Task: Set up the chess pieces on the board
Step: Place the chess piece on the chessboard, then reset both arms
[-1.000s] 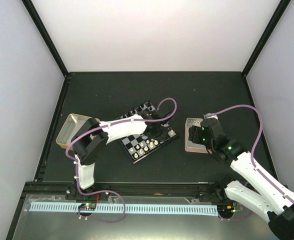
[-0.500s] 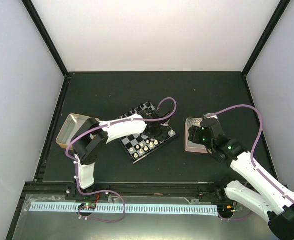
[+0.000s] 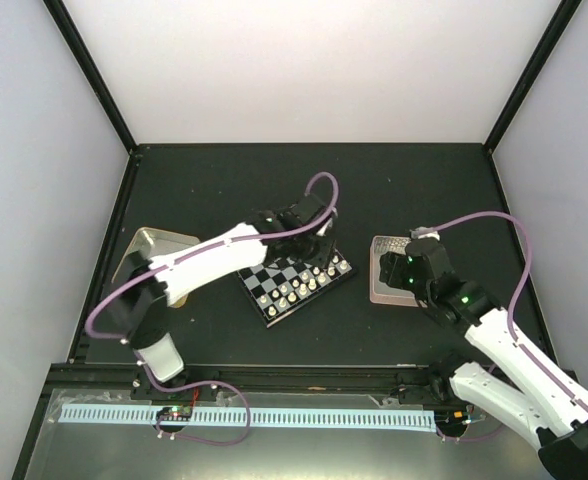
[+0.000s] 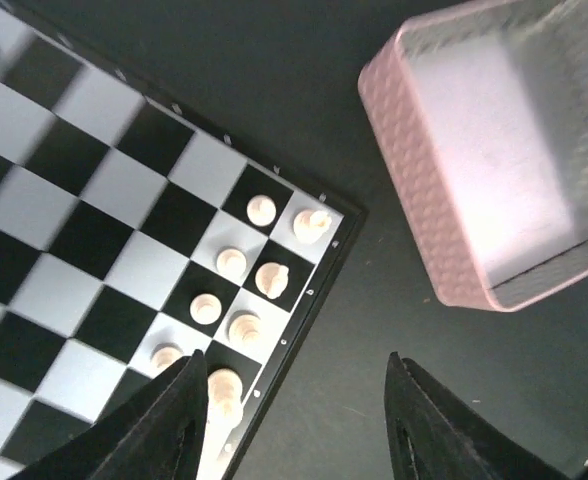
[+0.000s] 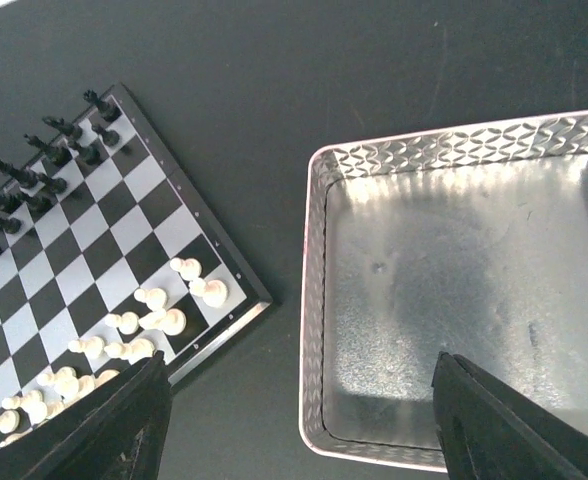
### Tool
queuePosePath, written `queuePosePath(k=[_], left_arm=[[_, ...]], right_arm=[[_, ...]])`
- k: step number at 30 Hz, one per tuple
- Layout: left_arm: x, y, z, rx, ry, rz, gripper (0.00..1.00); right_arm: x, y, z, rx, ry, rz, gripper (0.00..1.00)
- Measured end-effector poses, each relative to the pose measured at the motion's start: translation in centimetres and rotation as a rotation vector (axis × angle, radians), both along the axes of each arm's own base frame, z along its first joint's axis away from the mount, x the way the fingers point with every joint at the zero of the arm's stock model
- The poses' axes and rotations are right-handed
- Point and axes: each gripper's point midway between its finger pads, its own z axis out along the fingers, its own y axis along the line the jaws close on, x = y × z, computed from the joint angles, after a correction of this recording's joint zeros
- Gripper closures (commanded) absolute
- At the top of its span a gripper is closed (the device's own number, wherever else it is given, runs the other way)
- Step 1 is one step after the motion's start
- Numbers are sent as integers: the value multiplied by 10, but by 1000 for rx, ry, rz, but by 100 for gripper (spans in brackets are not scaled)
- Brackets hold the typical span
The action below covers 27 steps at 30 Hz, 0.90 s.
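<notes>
Top external view: shows the left claw (image 4: 294,368) raised and moved farther back than a second ago, uncovering the board (image 3: 296,275). Finds it spread, empty, above the board's corner of cream chess pieces (image 4: 242,290). Shows the right claw (image 5: 299,368) spread over the pink tray (image 5: 309,300).

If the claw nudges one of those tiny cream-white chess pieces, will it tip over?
Probably; the tiny cream-white chess pieces look tall and narrow. They stand crowded on the black-and-white board, so one would likely knock neighbours.
</notes>
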Motion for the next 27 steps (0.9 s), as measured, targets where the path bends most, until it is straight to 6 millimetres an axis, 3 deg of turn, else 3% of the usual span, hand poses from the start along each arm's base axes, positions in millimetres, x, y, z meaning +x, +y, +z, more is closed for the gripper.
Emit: queuePosePath(k=[2, 5, 6, 8, 10, 11, 17, 22, 27], left_arm=[[1, 8, 34, -48, -72, 14, 41], [-6, 36, 84, -112, -198, 46, 31], [-10, 46, 97, -130, -235, 57, 28], [-20, 74, 121, -170, -326, 94, 20], [-33, 102, 142, -211, -407, 127, 4], [-40, 115, 151, -236, -448, 138, 2], [-79, 186, 180, -403, -668, 216, 1], [-100, 232, 212, -503, -805, 298, 1], [-117, 267, 237, -526, -868, 360, 1]], right_arm=[[-1, -3, 6, -2, -21, -4, 26], [-1, -7, 20, 0, -64, -11, 22], [-1, -9, 25, -2, -80, -14, 15], [-2, -13, 40, -4, -121, -19, 5], [-5, -18, 54, -3, -165, -25, 0], [-7, -21, 62, -2, -192, -26, 0], [-27, -43, 109, 27, -365, -46, 0], [-49, -70, 157, 66, -510, -111, 0], [-70, -100, 181, 80, -607, -205, 0]])
